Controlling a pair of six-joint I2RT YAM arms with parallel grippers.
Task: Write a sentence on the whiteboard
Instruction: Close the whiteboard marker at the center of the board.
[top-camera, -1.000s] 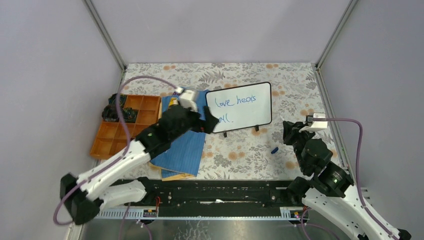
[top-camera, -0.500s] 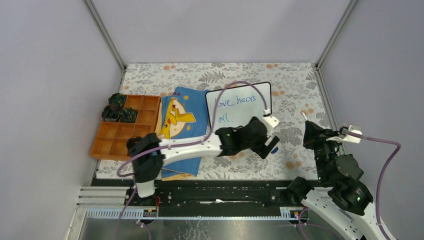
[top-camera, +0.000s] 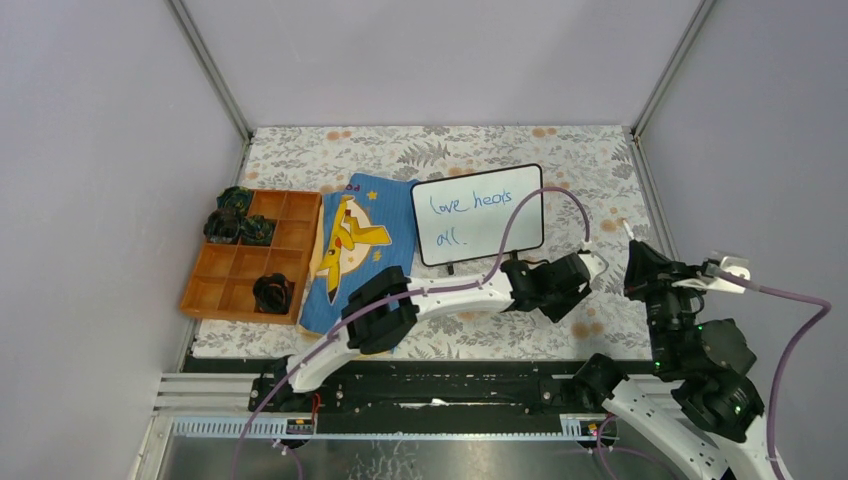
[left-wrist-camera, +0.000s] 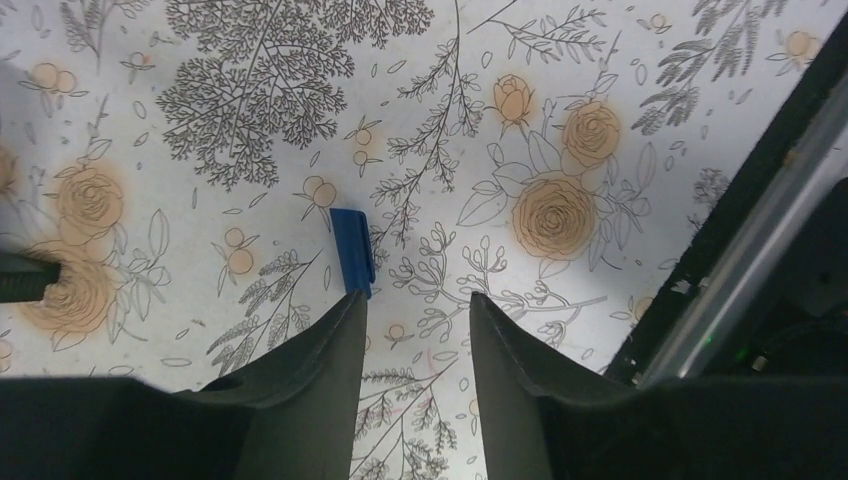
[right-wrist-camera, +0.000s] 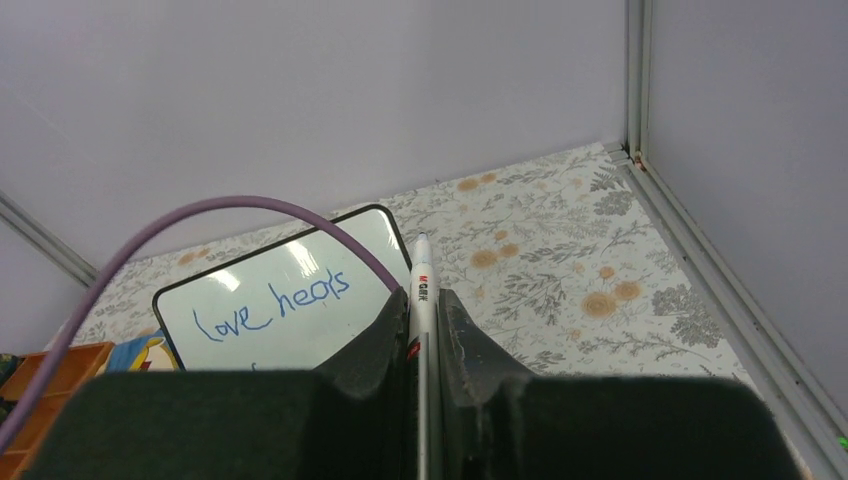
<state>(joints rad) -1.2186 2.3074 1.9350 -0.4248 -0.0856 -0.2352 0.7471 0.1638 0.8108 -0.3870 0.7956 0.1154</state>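
- L. arm stretches across the table. The left pincer (left-wrist-camera: 415, 295) points down at the floral cloth (left-wrist-camera: 250, 100), fingers parted w/ a clear gap betw. them, gripping nothing.
- A small blue cap (left-wrist-camera: 351, 252) lies flat on the cloth just ahead of one fingertip. It sits off to that side, not betw. the two fingers.
- The right pincer (right-wrist-camera: 422, 292), raised at the table's rt. edge, is closed tight on a white pen (right-wrist-camera: 421, 275). The pen sticks out past the fingertips, tip pointing away.
- The whiteboard (right-wrist-camera: 290, 290) stands propped on its feet ahead & to the left of the right pincer, well apart from the pen tip. In the overhead view it is beyond the left pincer.
- The sentence (top-camera: 468, 212) is in thin blue cursive on the board: "love heals" on the top line, "all." below at the left.
- Well left of the L. pincer, a blue towel (top-camera: 355, 250) w/ a yellow cartoon figure lies just beside the board. Beyond it is an orange tray (top-camera: 225, 275) w/ dark items in some compartments.
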